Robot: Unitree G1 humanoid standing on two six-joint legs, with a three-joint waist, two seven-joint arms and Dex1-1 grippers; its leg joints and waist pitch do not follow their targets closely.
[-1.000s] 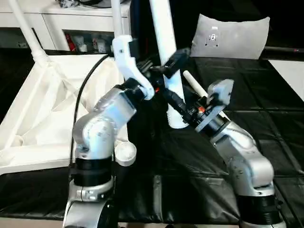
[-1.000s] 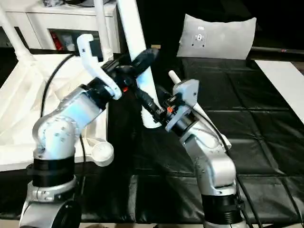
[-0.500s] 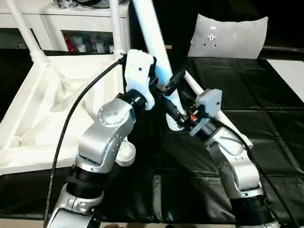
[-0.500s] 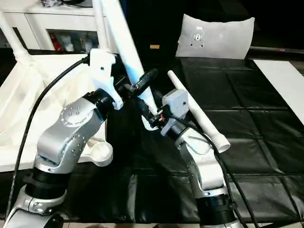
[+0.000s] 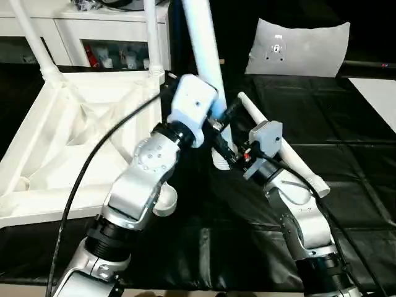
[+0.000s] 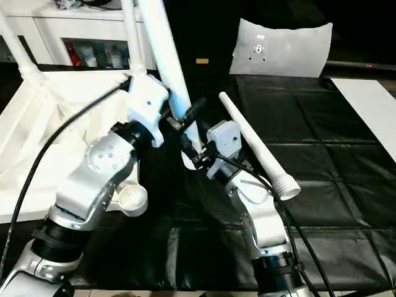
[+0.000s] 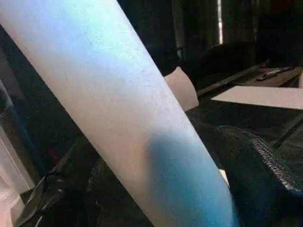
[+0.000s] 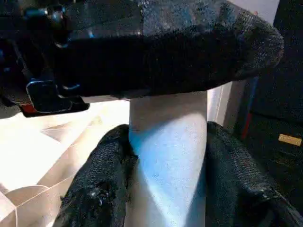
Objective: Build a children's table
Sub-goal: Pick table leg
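1. Held leg (image 5: 203, 46): long white tapered leg, upright w/ slight tilt, top runs out of the head views. Lower end sits between the two grippers, over the black mat (image 5: 346, 179).
2. R gripper (image 6: 193, 154): clenched on the held leg near its lower end. R wrist view shows both black fingers (image 8: 102, 189) pressed to either side of the white shaft.
3. L gripper (image 5: 223, 117): up against the same leg, just above R gripper. L wrist view: shaft crosses close, one black finger (image 7: 258, 170) beside it. Cannot tell if it is gripping or only touching.
4. Tabletop (image 5: 74, 142): white, lying underside up on robot's left, X ribs showing. Round corner socket (image 5: 164, 198) near L forearm looks empty.
5. Two legs stand upright in the tabletop's far corners: far-left leg (image 5: 31, 43), far-right leg (image 5: 151, 37).
6. Loose leg (image 6: 253, 145): lies flat on mat, to the right of R gripper, wide end toward robot.
7. Grey cushion (image 5: 300, 46) at far side of mat.
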